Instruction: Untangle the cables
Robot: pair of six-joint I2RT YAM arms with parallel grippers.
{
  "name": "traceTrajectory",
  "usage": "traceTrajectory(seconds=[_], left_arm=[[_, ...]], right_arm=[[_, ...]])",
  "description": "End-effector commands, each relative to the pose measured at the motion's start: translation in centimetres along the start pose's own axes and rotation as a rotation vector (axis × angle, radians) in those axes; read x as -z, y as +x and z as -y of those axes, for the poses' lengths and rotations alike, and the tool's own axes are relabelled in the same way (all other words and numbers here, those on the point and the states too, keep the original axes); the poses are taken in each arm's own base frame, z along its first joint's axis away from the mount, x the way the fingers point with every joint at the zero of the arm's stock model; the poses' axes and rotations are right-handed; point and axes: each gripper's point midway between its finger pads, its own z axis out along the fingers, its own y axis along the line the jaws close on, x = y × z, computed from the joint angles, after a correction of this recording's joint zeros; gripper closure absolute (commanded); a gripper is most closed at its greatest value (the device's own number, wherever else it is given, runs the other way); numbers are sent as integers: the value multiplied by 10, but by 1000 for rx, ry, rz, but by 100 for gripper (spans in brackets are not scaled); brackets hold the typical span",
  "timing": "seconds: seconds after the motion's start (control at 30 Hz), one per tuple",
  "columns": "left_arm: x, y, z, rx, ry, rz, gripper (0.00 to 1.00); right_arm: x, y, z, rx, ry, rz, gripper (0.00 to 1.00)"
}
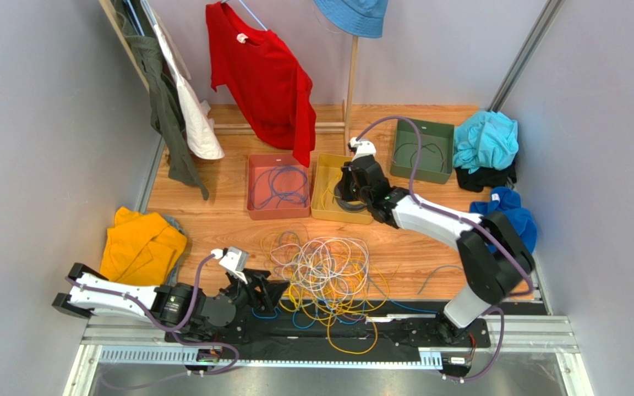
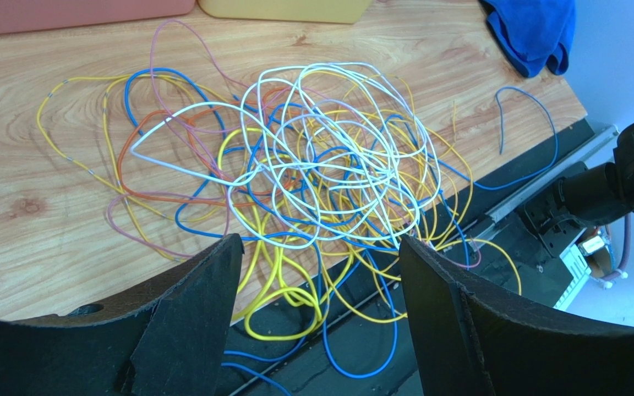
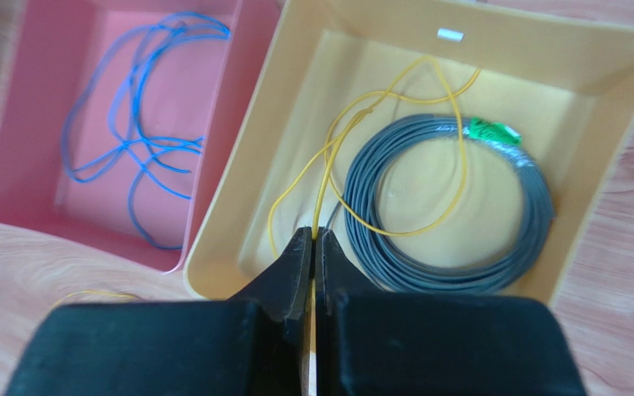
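Wooden bench (image 1: pixel 213 223): my right tool (image 3: pixel 314 235) pinches a yellow cable (image 3: pixel 322 186) over the yellow bin (image 3: pixel 242 169); I'd release low so it all drops inside. My left tool (image 2: pixel 319 247) is spread over the tangle (image 2: pixel 328 165).

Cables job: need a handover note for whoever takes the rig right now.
Right gripper: jaws shut on a yellow cable, over the yellow bin. The cable's loops lie inside it, on a grey coil.
Left gripper: open, empty, at the near edge of the tangle.
Done: blue cable lies in the pink bin.
Left: release the yellow cable. Many yellow, white, blue, orange and purple cables are tangled on the table.
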Motion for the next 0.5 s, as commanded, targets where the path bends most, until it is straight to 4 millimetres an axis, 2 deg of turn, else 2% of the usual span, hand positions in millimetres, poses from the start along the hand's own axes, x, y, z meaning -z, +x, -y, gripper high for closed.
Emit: traceTrajectory(seconds=[0.0, 0.03, 0.07, 0.1, 0.17, 0.2, 0.23, 0.3, 0.37, 0.4, 0.47], left_arm=[[0, -4, 3, 1, 11, 15, 21], [0, -4, 3, -2, 10, 14, 21], [1, -4, 2, -3, 9, 15, 21], [1, -5, 2, -4, 9, 17, 21], [1, -6, 0, -2, 6, 21, 21], [1, -6, -1, -2, 4, 23, 21], [1, -7, -2, 1, 1, 27, 20], [1, -8, -2, 3, 1, 33, 20], [1, -10, -2, 3, 1, 39, 20], [1, -11, -2, 0, 1, 41, 20], [1, -12, 0, -3, 5, 42, 20]], right_arm=[[-25, -5, -4, 11, 32, -17, 99], [-29, -9, -1, -2, 56, -6, 91], [-32, -1, 5, 8, 87, -36, 80], [-32, -6, 6, 10, 99, -22, 62], [-27, -15, 6, 2, 104, 7, 49], [-24, -20, 6, -4, 110, 27, 39], [-20, -23, 6, -6, 107, 37, 34], [-3, -42, 4, -19, 103, 94, 26], [9, -45, 3, -13, 95, 113, 25], [24, -58, -1, -17, 81, 152, 25], [39, -55, -4, -1, 63, 153, 25]])
